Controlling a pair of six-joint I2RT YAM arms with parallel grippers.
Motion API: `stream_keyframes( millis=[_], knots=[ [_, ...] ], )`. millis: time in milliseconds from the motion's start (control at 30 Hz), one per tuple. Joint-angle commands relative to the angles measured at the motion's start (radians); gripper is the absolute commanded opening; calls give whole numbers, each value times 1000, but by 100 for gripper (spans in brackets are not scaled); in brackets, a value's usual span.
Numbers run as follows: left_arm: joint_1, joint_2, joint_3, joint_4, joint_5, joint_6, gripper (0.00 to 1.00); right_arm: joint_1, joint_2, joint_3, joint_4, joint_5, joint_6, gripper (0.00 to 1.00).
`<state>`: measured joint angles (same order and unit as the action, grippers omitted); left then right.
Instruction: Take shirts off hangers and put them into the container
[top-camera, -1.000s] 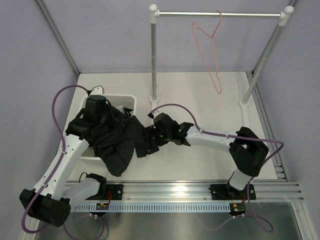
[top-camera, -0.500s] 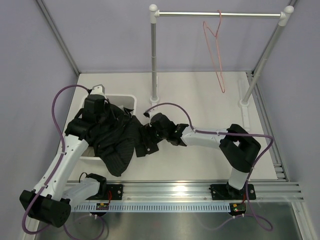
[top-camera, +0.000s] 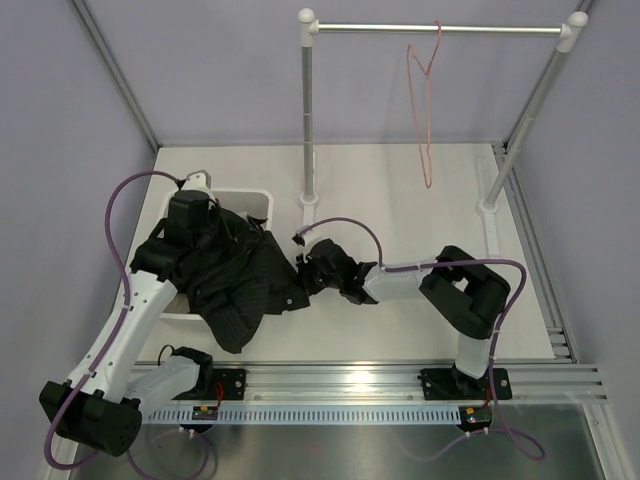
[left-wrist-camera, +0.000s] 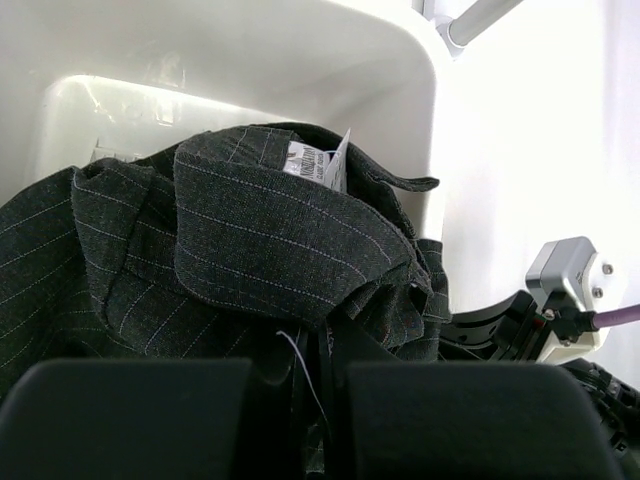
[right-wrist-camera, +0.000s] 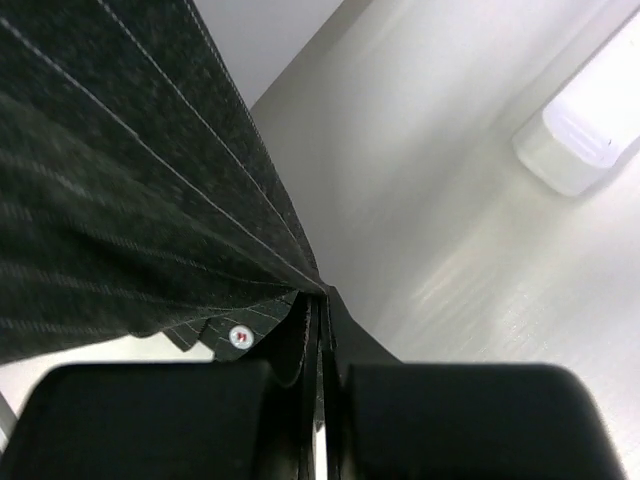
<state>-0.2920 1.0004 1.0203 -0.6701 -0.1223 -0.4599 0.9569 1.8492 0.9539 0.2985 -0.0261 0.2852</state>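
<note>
The black pinstriped shirt (top-camera: 245, 290) lies bunched over the right rim of the white container (top-camera: 245, 194), part inside and part hanging out onto the table. My left gripper (top-camera: 218, 240) is above the container, shut on a fold of the shirt (left-wrist-camera: 270, 240) just below the collar and its white label. My right gripper (top-camera: 298, 278) is low beside the container, shut on the edge of the shirt (right-wrist-camera: 120, 200) near a small white button. The pink wire hanger (top-camera: 424, 110) hangs bare from the rail at the back.
The metal rail (top-camera: 440, 29) stands on two posts, one (top-camera: 307, 120) just right of the container and one at the far right. A white post foot (right-wrist-camera: 590, 130) shows in the right wrist view. The right arm's wrist (left-wrist-camera: 565, 285) is close beside the shirt.
My right arm has reached left to the shirt's edge and its jaws, open before, have closed on the fabric. The bare hanger has swung on the rail. The left arm has stayed put.
</note>
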Motion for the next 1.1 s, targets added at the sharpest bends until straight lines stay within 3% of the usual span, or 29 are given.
stream_keyframes(
  millis=[0, 133, 233, 267, 500, 533, 733, 1067],
  knots=[
    [7, -26, -11, 55, 26, 15, 4, -3, -44, -47, 157, 21, 29, 0],
    [10, -25, -9, 33, -20, 1, 4, 14, -143, -87, 116, 106, 58, 0],
    [17, -43, -23, 41, -39, -26, 32, 32, -220, -75, 32, 139, 62, 0],
    [19, -52, -32, 46, -34, -32, 47, 37, -244, -66, 4, 152, 60, 0],
    [21, -106, -29, 58, 6, -22, 84, 55, -398, 143, -289, 90, 48, 0],
    [22, -118, -25, 60, 13, -16, 85, 57, -397, 220, -380, 72, 43, 0],
    [22, -276, 46, 38, 7, -8, 81, 75, -312, 509, -550, -70, 2, 0],
    [21, -581, 95, 23, -82, -8, 66, 75, -10, 937, -631, -354, 8, 0]
  ],
)
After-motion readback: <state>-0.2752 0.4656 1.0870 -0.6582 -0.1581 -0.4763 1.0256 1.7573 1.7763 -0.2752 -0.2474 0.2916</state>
